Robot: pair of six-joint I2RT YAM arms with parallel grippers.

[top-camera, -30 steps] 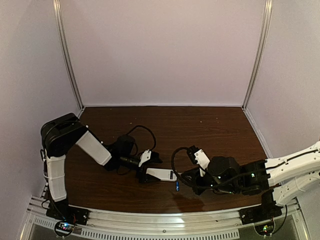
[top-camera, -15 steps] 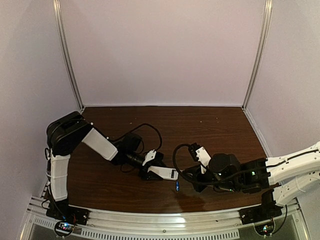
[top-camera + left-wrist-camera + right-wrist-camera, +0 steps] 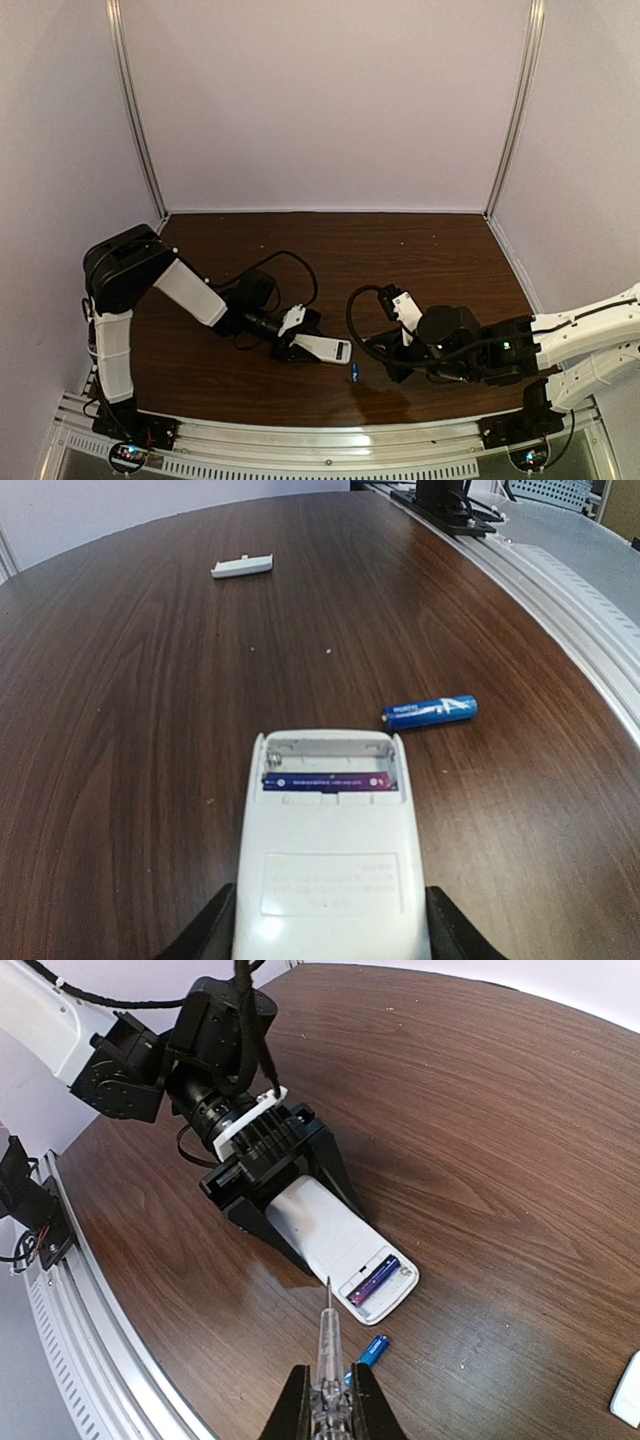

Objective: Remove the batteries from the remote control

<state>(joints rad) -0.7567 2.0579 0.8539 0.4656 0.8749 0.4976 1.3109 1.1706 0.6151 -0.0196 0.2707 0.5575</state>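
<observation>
Two batteries: the loose battery (image 3: 368, 1352) lies on the table (image 3: 120, 680) just beside the screwdriver's shaft; the seated battery (image 3: 373, 1280) sits in the open bay just beyond the tip.
Remote control (image 3: 330, 850): back face up, low at the tabletop, its open bay end nearest the tip.
Left gripper (image 3: 330, 935): clamped on the remote's sides, at the end far from the tip.
Right gripper (image 3: 328, 1405): clenched on the screwdriver (image 3: 327, 1340), whose tip is just short of the bay and not touching it.
Cover piece (image 3: 242, 567): well off to the side.
Risk: a slanted pry could skid off the seated battery or flick it away. A hard push might tilt the remote in its clamp. The shaft could nudge the loose battery into rolling.
</observation>
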